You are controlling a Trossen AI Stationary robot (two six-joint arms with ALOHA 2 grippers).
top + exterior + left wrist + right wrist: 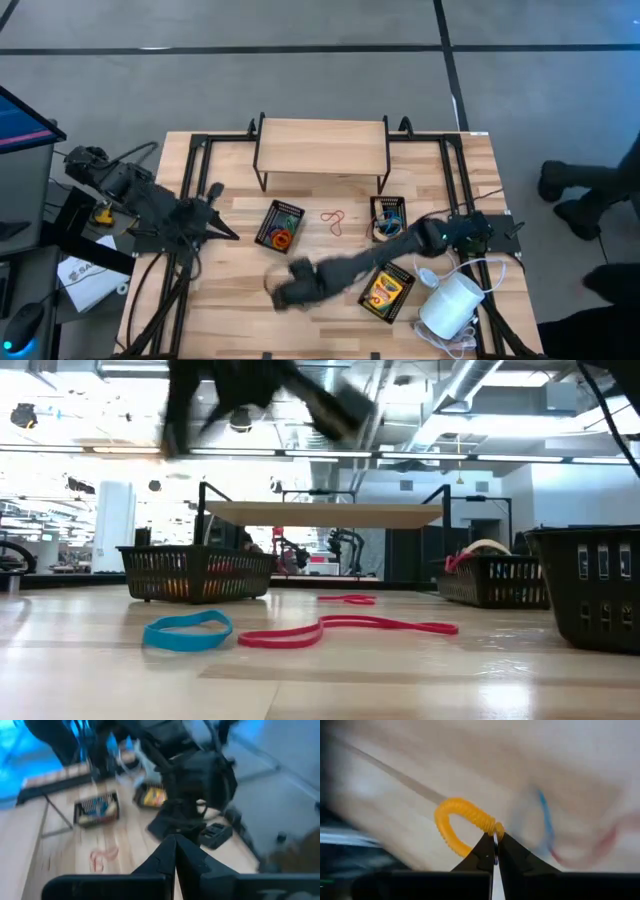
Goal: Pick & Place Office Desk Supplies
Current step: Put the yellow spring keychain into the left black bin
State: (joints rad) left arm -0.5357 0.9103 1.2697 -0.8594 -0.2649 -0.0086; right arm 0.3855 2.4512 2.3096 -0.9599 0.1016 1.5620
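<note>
Yellow coiled loop [457,827] is being pinched at one end by the right gripper [495,851].

Its jaws are being pressed together on the loop's end, so the rest of the coil is arching away ahead of the fingertips, its long axis running outward from them, clear of the blurred wooden table [470,755] beyond. In the high view the right gripper [292,288] is being held over the front-middle of the table, with the black mesh tray [279,226] of coloured loops lying just behind it, probably the nearest drop point, though the motion blur is making that uncertain. A red loop [334,221] is lying between the trays and a crayon box [385,291] beside the right arm. The left gripper [175,851] is being kept shut and empty at the table's left side.
</note>
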